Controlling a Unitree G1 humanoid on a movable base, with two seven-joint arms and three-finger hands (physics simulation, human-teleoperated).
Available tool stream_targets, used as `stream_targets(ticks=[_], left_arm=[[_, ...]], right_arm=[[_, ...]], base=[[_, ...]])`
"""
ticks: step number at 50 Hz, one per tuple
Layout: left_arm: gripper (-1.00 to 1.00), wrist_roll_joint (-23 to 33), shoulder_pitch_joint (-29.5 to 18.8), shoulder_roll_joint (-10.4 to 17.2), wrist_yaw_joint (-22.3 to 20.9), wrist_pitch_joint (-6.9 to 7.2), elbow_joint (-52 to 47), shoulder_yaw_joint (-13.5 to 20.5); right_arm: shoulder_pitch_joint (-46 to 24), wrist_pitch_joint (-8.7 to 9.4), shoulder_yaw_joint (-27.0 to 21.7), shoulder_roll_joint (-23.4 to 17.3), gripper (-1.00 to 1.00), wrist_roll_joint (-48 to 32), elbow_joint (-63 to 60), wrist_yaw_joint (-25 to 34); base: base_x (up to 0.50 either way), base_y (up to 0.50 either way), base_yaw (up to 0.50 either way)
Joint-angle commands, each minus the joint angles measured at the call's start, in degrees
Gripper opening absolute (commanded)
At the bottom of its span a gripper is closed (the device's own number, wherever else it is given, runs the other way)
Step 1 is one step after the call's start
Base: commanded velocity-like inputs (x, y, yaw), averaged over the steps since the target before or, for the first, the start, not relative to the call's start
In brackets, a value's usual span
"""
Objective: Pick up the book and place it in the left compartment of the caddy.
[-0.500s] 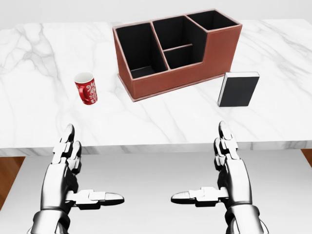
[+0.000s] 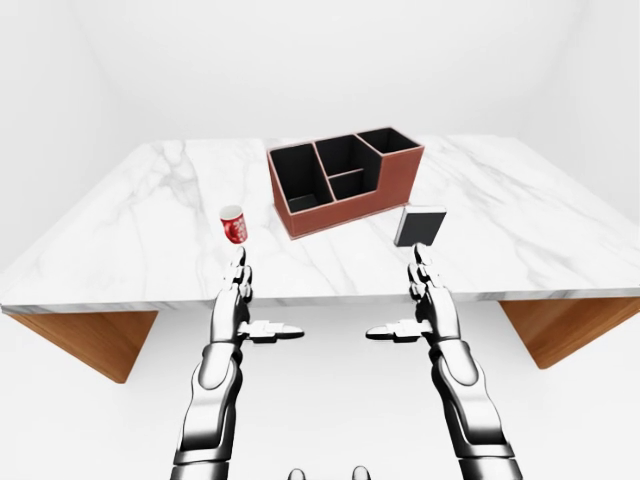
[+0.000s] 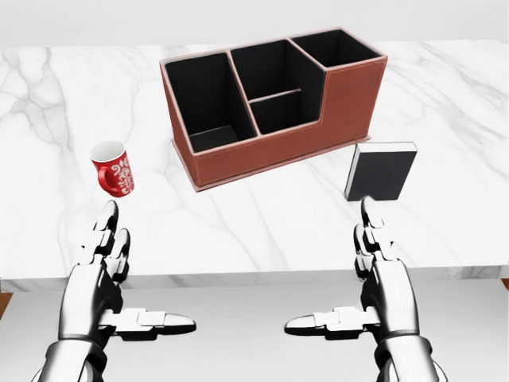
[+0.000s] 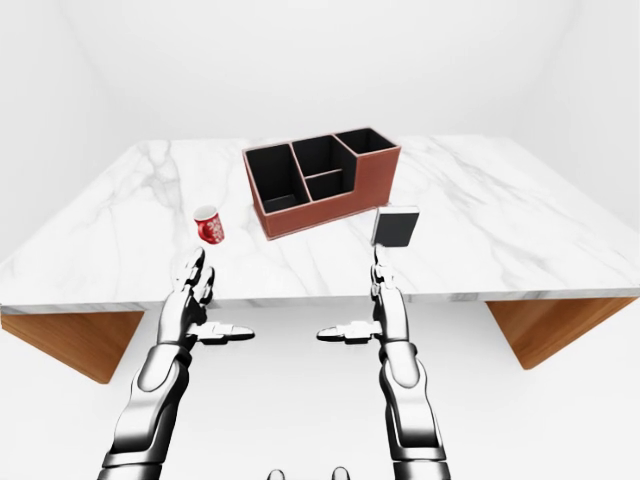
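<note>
Book [image 3: 380,171], black with a white page edge, standing upright on white marble surface [image 3: 445,103], just beyond right hand's fingertips in head view, not touched. Nearest, at bottom of head view: left hand [image 3: 119,294] and right hand [image 3: 374,290], both spread wide, fingers pointing up toward surface edge, thumbs stretched inward toward each other, holding nothing. Both hands hovering just short of surface's near edge. Beyond left hand, red mug [image 3: 114,168] with white pattern, on surface at head view's left, well apart from book. Farther up, brown caddy [image 3: 274,99] with black interior, set at an angle, near book's upper left. Left compartment [image 3: 208,99] of caddy tall and open; middle section split by a divider; right compartment raised at far right end. Wooden supports [image 2: 85,340] under surface visible in left-eye view.
</note>
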Motion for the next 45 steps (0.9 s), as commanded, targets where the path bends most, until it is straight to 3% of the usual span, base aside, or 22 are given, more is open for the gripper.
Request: stream_targets(ticks=[1, 6, 40, 43, 45], left_arm=[[1.00, 0.1, 0.5, -0.1, -1.1, 0.13, -0.9, -0.2], [1.00, 0.3, 0.5, -0.2, -1.3, 0.01, -0.7, -0.3], [1.00, 0.6, -0.2, 0.0, -1.2, 0.01, 0.2, 0.0], [1.00, 0.6, -0.2, 0.0, -1.2, 0.00, 0.2, 0.0], [1.00, 0.2, -0.4, 0.3, -1.1, 0.92, -0.7, 0.6]], right_arm=[[-0.1, -0.17, -0.3, -0.3, 1.00, -0.5, 0.1, 0.4], [0.2, -1.65, -0.3, -0.3, 1.00, -1.4, 0.4, -0.1], [-1.9, -3.85, -1.0, -0.8, 1.00, -3.1, 5.1, -1.6], [-1.9, -3.87, -1.0, -0.8, 1.00, -3.0, 5.1, -1.6], [-4.2, -1.05, -1.7, -1.3, 1.00, -4.1, 9.4, -3.4]], base=[[0.50, -0.18, 0.00], [0.50, -0.10, 0.00], [0.50, 0.00, 0.00], [0.50, 0.00, 0.00], [0.50, 0.00, 0.00]])
